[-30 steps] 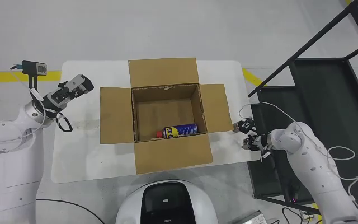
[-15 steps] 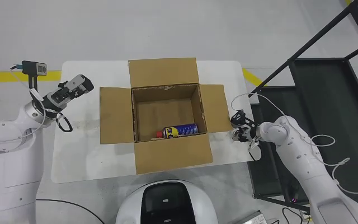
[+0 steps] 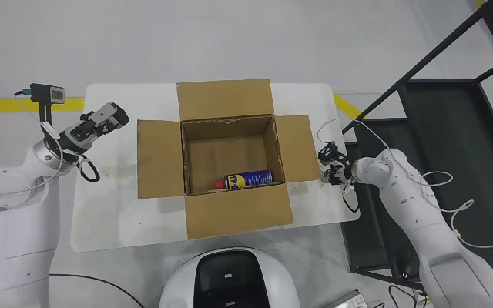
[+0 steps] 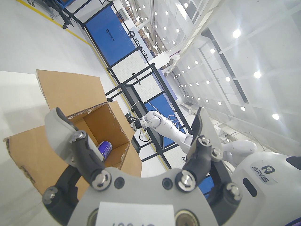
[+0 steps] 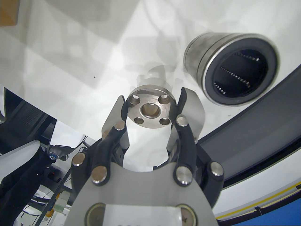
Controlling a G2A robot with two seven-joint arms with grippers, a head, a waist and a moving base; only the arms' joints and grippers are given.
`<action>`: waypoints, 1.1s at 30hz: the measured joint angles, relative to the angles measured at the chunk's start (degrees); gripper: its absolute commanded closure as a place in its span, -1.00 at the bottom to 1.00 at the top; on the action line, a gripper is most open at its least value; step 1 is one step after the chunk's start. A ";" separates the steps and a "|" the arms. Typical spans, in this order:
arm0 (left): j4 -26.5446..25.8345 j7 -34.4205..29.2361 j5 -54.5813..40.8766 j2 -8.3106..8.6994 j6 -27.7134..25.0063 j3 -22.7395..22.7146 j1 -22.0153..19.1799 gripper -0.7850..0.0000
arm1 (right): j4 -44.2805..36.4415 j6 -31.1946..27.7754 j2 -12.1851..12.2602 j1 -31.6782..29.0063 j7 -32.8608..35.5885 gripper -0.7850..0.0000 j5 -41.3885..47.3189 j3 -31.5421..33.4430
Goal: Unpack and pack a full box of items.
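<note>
An open cardboard box (image 3: 229, 162) stands in the middle of the white table (image 3: 115, 200). A blue spray can (image 3: 248, 180) lies on the box floor near the front wall, and the same can (image 4: 104, 148) appears past my left gripper (image 4: 128, 116). My left gripper (image 3: 108, 117) is open and holds nothing, off the box's left flap. My right gripper (image 3: 330, 163) is just off the right flap and is shut on a round metal flange (image 5: 150, 111) with four holes. A steel linear bearing (image 5: 231, 68) stands on its end on the table close by.
A dark metal rack (image 3: 431, 115) stands right beside the table's right edge, close to my right arm. The box's four flaps are folded outward flat. Bare table surface lies left of the box and along the front.
My right gripper has moved from the table's front right edge up toward the box's right flap. The left arm, the box and the can have stayed put.
</note>
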 measured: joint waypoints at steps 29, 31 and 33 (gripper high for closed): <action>0.00 0.00 0.00 0.00 0.00 0.00 0.00 -1.00 | 8.40 5.22 -1.31 4.12 -3.77 -1.00 3.41 -2.12; 0.00 0.00 0.00 0.00 0.00 0.00 0.00 -1.00 | 7.32 4.32 -0.54 3.54 -3.68 -1.00 4.95 0.13; 0.00 0.00 0.00 0.00 0.00 0.00 0.00 -1.00 | 5.34 2.77 0.41 2.31 -2.52 -1.00 6.20 2.53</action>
